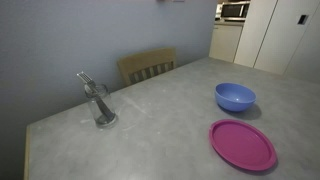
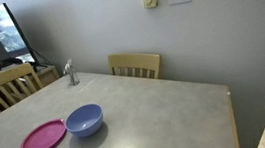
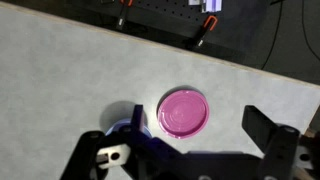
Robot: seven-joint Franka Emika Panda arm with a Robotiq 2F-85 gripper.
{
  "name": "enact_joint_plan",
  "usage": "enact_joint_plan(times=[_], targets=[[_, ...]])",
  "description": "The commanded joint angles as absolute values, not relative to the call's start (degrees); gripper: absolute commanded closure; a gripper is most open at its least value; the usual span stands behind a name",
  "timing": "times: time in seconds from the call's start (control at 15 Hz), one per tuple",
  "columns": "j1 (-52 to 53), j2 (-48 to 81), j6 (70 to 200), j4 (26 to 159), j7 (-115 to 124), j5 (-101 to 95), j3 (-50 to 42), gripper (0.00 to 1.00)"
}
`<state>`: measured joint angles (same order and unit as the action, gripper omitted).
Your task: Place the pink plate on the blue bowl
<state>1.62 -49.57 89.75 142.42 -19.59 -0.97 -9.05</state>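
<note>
The pink plate [image 1: 242, 144] lies flat on the grey table, right beside the blue bowl [image 1: 235, 97]; both also show in an exterior view, plate [image 2: 43, 137] and bowl [image 2: 83, 120]. In the wrist view the plate [image 3: 184, 112] lies below me between my spread fingers, nearer the left one. The bowl [image 3: 124, 128] is mostly hidden behind the left finger. My gripper [image 3: 195, 140] is open and empty, high above the table. The arm does not show in the exterior views.
A clear glass with a fork [image 1: 100, 103] stands on the table's far part, also in an exterior view [image 2: 71, 74]. Wooden chairs [image 2: 136, 65] [image 2: 3, 89] stand at the table's edges. The table edge [image 3: 150, 42] runs across the wrist view with clamps beyond.
</note>
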Motion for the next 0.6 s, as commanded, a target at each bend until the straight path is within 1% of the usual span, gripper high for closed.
enact_joint_plan(times=[0.0, 0.27, 0.4, 0.53], targets=[[1.7, -49.5, 89.6, 142.3, -19.5, -1.0, -9.1, 0.00], [1.7, -48.0, 91.6, 142.0, -16.6, 3.4, -9.5, 0.00], [0.7, -46.4, 94.7, 142.3, -10.2, 8.4, -8.4, 0.00], [0.5, -43.8, 100.4, 142.9, -4.6, 13.0, -6.8, 0.00]])
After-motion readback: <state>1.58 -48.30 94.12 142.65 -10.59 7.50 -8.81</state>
